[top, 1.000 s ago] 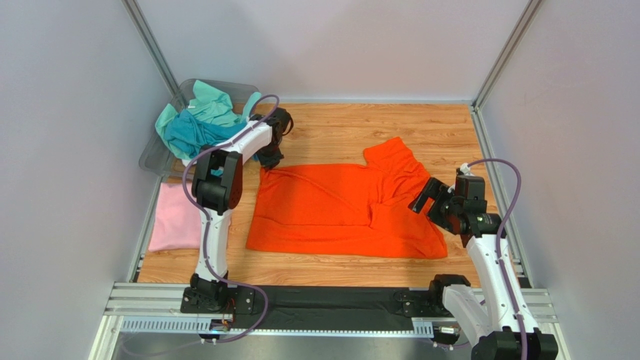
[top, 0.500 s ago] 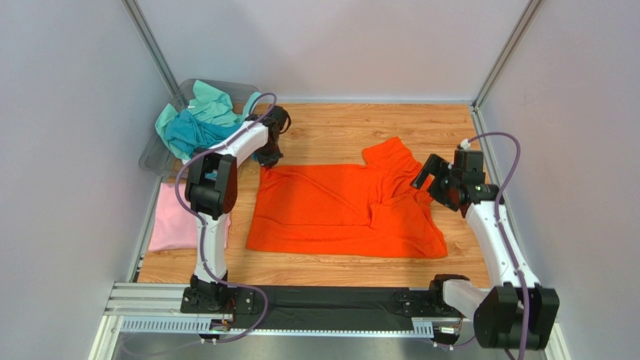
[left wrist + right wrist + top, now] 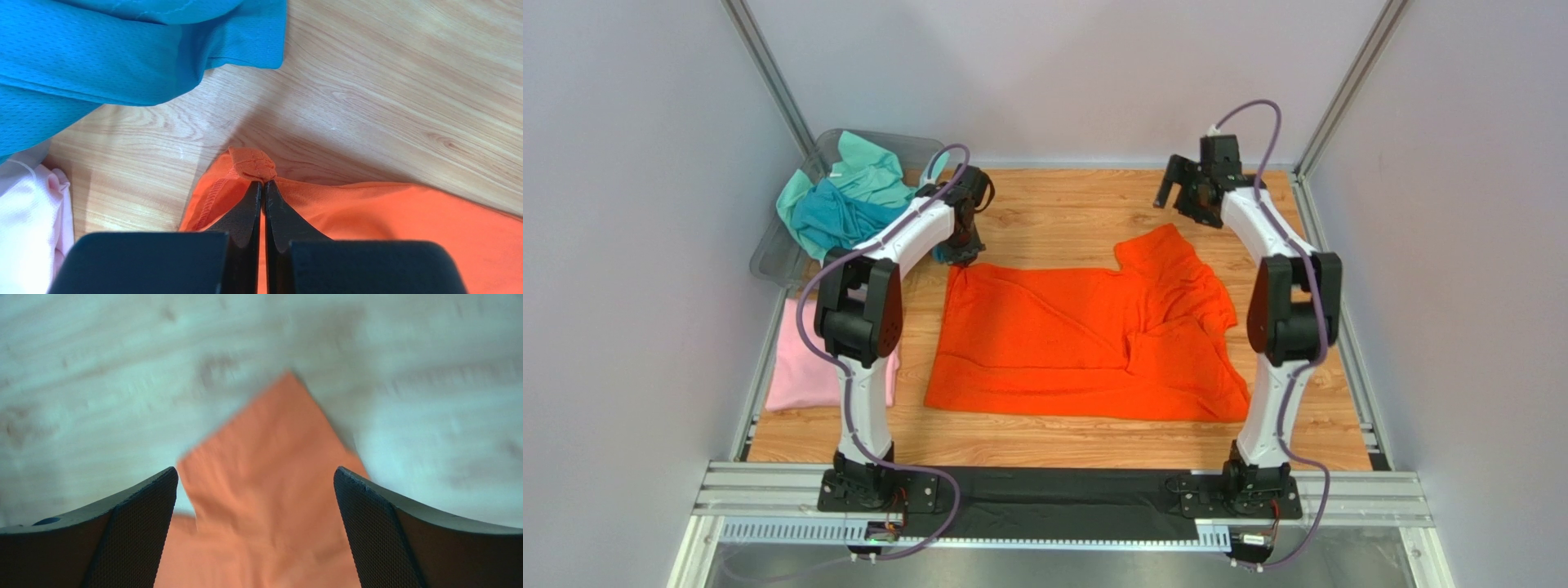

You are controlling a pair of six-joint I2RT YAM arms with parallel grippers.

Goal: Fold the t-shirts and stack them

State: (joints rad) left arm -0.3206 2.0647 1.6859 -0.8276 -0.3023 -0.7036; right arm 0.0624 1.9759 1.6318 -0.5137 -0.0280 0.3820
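The left gripper [image 3: 263, 184] pinches the orange shirt [image 3: 1063, 337] by a corner; the right gripper [image 3: 255, 473] gapes wide, seemingly empty (blurry view).

I'm getting bright, even, diffuse light overhead, with only faint soft shadows falling on the light wooden tabletop [image 3: 1075, 214]. The left wrist view is coming through sharp, a soft shadow darkening the wood beyond the bright orange cloth t-shirt [image 3: 368, 214]. The right wrist view is smearing with motion blur, reading bluish.
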